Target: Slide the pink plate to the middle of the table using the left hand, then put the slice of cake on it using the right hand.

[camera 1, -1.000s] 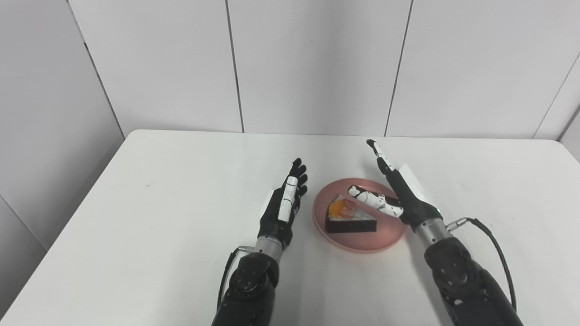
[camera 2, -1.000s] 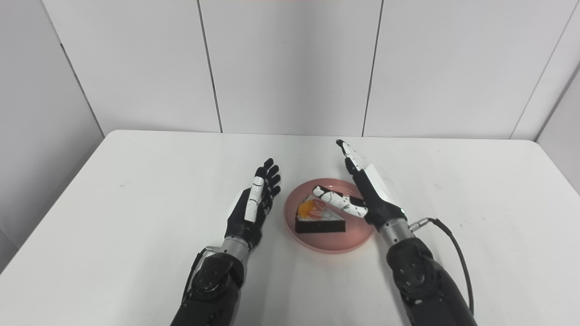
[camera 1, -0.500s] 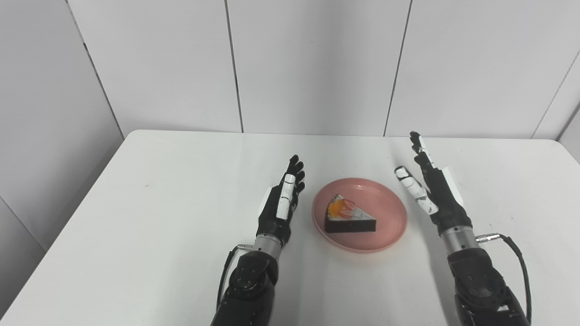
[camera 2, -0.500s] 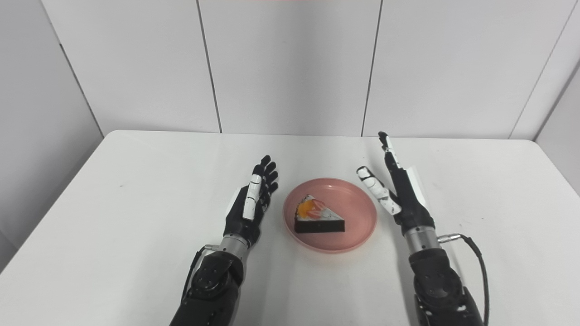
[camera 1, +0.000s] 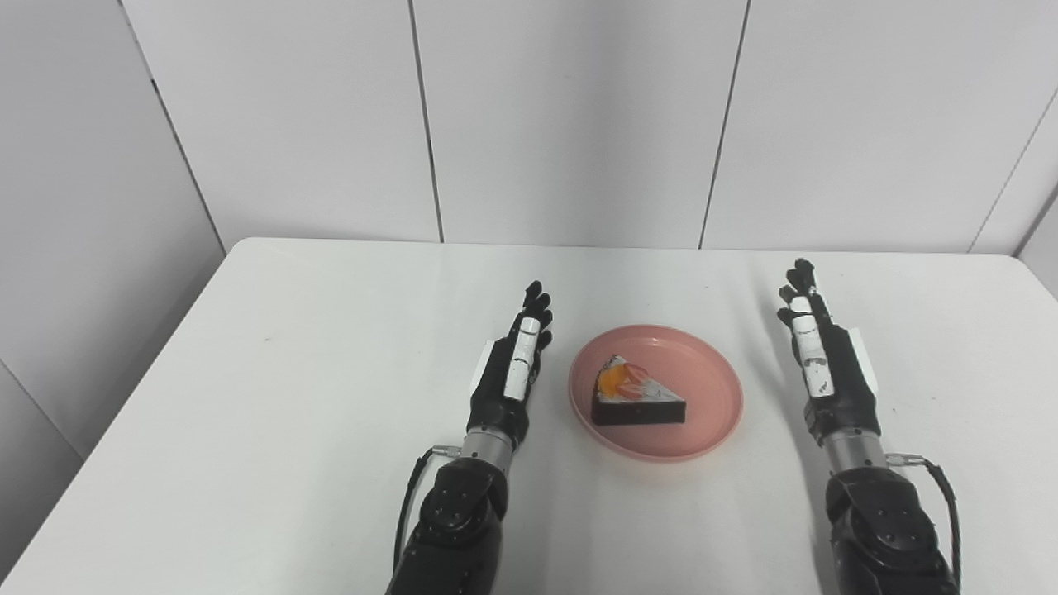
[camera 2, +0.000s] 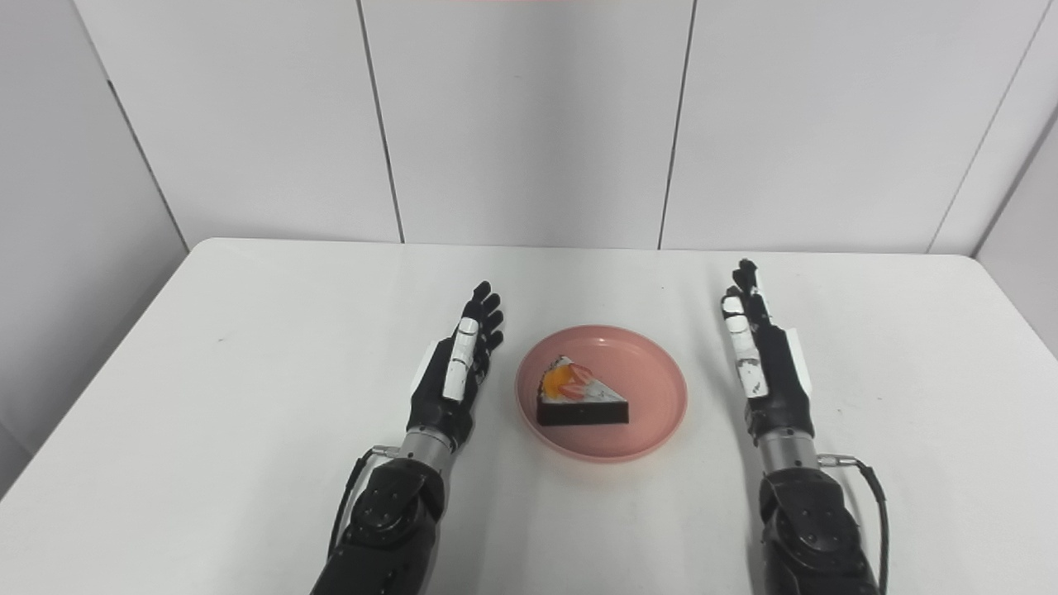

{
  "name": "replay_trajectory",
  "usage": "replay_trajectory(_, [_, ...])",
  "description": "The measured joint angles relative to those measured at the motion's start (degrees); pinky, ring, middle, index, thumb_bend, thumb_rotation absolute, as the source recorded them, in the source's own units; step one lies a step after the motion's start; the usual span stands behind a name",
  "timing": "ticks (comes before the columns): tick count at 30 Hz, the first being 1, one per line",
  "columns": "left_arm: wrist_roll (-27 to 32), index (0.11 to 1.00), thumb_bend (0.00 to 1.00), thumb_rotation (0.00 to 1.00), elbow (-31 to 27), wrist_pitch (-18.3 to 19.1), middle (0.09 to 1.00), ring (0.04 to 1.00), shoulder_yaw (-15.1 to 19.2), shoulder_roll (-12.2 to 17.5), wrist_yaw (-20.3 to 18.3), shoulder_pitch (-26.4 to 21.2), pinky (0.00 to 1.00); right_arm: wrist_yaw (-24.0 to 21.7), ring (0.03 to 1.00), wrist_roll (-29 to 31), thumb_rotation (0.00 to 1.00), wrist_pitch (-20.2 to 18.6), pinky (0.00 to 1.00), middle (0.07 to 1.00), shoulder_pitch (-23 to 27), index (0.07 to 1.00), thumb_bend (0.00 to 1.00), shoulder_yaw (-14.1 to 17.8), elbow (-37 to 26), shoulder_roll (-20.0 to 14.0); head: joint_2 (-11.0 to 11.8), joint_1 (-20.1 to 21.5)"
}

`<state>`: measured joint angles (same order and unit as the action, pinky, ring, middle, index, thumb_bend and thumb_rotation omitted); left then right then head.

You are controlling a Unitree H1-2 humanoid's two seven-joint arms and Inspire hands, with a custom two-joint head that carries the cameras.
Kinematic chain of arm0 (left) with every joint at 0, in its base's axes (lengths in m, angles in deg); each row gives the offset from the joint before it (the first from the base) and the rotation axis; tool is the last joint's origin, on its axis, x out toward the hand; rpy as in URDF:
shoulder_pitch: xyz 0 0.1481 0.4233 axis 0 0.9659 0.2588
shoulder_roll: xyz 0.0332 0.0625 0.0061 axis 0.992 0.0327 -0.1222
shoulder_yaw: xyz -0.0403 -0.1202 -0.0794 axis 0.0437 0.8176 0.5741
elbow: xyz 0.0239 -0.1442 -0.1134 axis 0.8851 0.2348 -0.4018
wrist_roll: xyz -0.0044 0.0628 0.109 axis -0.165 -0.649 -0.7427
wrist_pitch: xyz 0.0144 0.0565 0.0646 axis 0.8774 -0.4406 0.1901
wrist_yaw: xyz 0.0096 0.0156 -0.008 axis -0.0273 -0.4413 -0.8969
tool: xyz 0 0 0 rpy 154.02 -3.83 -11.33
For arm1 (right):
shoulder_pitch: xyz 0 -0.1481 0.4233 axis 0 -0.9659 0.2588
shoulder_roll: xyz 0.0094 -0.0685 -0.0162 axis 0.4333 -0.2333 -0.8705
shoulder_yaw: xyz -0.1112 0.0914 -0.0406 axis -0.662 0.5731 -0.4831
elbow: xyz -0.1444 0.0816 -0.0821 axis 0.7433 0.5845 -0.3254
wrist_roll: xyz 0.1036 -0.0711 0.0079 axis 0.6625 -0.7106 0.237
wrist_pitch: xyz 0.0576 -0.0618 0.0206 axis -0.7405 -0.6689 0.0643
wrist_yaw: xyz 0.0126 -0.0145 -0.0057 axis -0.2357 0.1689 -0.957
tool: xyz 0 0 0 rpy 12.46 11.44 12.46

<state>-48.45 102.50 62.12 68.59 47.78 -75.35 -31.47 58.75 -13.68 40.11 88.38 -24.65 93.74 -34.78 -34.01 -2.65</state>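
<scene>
A pink plate (camera 1: pixel 711 388) sits near the middle of the white table (camera 1: pixel 289 372). On it lies a dark wedge of cake (camera 1: pixel 636 398) with white icing and orange and red fruit on top. My left hand (camera 1: pixel 512 372) stands edge-up just left of the plate, fingers straight, holding nothing. My right hand (camera 1: pixel 822 359) stands the same way to the right of the plate, a short gap from its rim, fingers stretched out and empty. Neither hand touches the plate or the cake.
Grey panelled walls (camera 1: pixel 579 116) rise behind the table's far edge. The table's left edge (camera 1: pixel 124 405) runs diagonally toward me. Thin cables (camera 1: pixel 930 471) hang at both wrists.
My right hand has drawn back from over the plate to its right side and straightened, thumb now tucked alongside the fingers. The left hand, plate and cake stayed put.
</scene>
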Motion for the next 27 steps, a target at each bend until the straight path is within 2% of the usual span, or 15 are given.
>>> replay_trajectory(8, [0.4, 1.000, 0.63, 1.00, -0.6, 0.2, 1.000, 1.000, 0.2, 0.4, -0.1, 0.2, 1.00, 0.5, 0.989, 1.2, 1.00, -1.2, 1.00, 0.997, -1.2, 1.000, 0.66, 0.3, -0.1, 2.4, -0.4, 3.3])
replay_trajectory(17, [2.1, 1.000, 0.64, 1.00, -1.6, 2.1, 1.000, 1.000, 0.8, 2.1, -1.4, 0.5, 1.00, 0.7, 0.997, 1.6, 0.99, -5.1, 1.00, 1.000, -4.1, 1.000, 0.64, 0.2, -4.6, 2.8, -2.7, 7.4])
replay_trajectory(25, [2.6, 1.000, 0.63, 1.00, -2.4, 4.2, 1.000, 1.000, 1.2, 2.7, -1.6, 0.8, 1.00, 0.5, 1.000, 2.8, 0.93, -7.3, 1.00, 1.000, -5.3, 1.000, 0.64, 0.1, -6.2, 4.7, -4.4, 8.1])
replay_trajectory(27, [2.4, 1.000, 0.63, 1.00, -3.1, 4.6, 1.000, 1.000, 1.2, 3.0, -1.6, 1.2, 1.00, 0.5, 1.000, 3.0, 0.95, -7.4, 1.00, 1.000, -5.2, 1.000, 0.63, 0.0, -6.2, 4.9, -4.5, 8.4])
